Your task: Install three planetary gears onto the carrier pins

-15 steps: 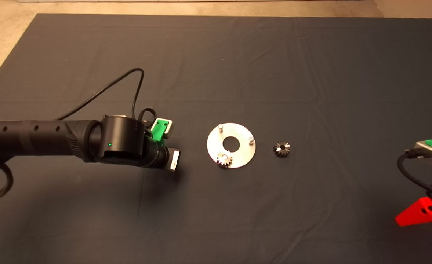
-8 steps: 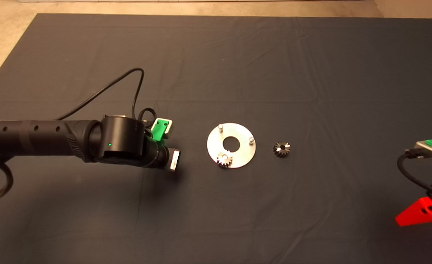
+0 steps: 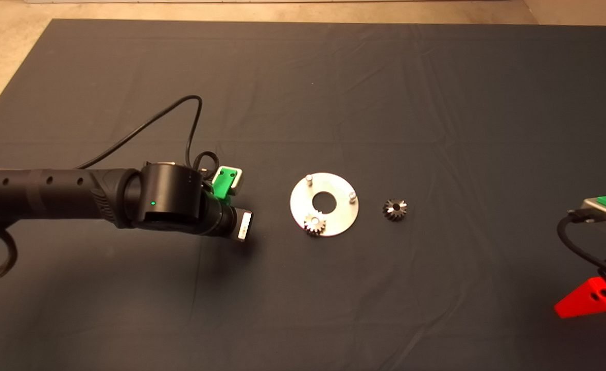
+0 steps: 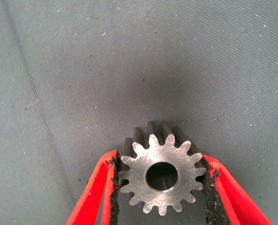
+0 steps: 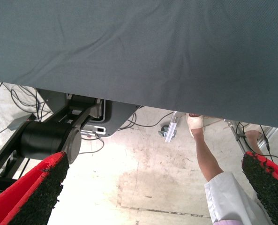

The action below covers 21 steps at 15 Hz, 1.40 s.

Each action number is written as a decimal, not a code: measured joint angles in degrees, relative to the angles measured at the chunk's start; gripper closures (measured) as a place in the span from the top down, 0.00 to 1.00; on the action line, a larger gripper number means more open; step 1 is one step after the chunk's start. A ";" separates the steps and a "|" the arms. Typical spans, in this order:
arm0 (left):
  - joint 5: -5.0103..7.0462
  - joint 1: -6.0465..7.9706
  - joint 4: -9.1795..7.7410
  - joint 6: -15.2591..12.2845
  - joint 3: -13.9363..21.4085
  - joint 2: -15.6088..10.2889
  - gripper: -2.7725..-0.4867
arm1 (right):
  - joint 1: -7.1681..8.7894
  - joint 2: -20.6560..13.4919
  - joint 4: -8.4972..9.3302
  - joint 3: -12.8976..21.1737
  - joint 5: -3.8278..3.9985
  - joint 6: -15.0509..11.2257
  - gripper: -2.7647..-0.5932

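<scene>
In the left wrist view a bright silver planetary gear (image 4: pixel 161 176) sits between the black pads (image 4: pixel 114 185) of my left gripper (image 4: pixel 161 160), which is shut on it just above the mat. From above, that arm's wrist (image 3: pixel 179 201) hides the fingers, left of the shiny disc (image 3: pixel 341 219). One silver gear (image 3: pixel 314 223) sits on the disc's near-left pin. Two carrier pins (image 3: pixel 309 178) (image 3: pixel 352 196) stand bare. A darker gear (image 3: pixel 395 209) lies on the mat right of the disc. My right gripper (image 3: pixel 591 301) is parked at the lower right edge, open.
The dark mat (image 3: pixel 303 77) covers the table, with bare floor beyond its far and left edges. The right wrist view shows the mat's underside edge, a black robot base (image 5: pixel 49 138), cables, and a person's leg (image 5: pixel 204 154) on the floor.
</scene>
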<state>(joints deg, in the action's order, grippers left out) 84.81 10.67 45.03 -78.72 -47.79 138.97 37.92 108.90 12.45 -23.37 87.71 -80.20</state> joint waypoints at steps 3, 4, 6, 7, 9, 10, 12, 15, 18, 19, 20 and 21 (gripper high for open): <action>-0.30 0.00 0.00 0.20 0.20 -0.47 0.19 | 0.00 0.00 0.00 0.00 0.00 -0.01 0.99; -0.30 0.00 -0.02 0.20 0.41 -0.47 0.19 | 0.00 0.00 0.00 0.00 0.00 0.00 0.99; -0.17 0.20 -0.16 0.22 0.55 0.06 0.19 | 0.00 0.00 0.00 0.00 -0.01 -0.01 0.99; -0.09 0.80 -0.29 0.23 0.55 0.48 0.19 | 0.00 0.00 0.00 0.00 0.00 0.00 0.99; -0.09 3.65 -1.75 0.27 0.50 1.02 0.19 | 0.00 0.00 0.00 0.00 0.00 0.00 0.99; -0.11 5.25 -3.03 0.36 0.15 1.15 0.19 | 0.00 0.00 0.00 0.00 0.00 0.00 0.99; 0.17 7.52 -5.58 0.78 -2.27 2.36 0.19 | 0.00 0.00 0.00 0.00 0.00 0.00 0.99; 0.61 8.09 -9.56 4.91 -7.68 7.64 0.19 | 0.00 -0.02 0.00 0.00 0.00 0.00 0.99; -0.69 8.91 -12.95 7.70 -11.20 13.13 0.19 | 0.00 -0.02 0.00 0.00 0.00 -0.01 0.99; -0.66 9.64 -13.23 8.07 -12.15 13.79 0.19 | 0.00 -0.02 0.00 0.00 0.16 0.00 0.99; -0.59 10.65 -13.17 8.55 -13.18 14.20 0.19 | 0.02 -0.07 0.00 0.00 0.13 0.00 0.99; -0.35 11.27 -13.15 8.60 -14.06 14.55 0.19 | 0.00 0.00 0.01 0.00 0.07 0.00 0.99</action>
<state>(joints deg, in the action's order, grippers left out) 84.46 21.94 31.88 -70.12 -61.85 153.53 37.92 108.90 12.46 -23.37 87.78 -80.20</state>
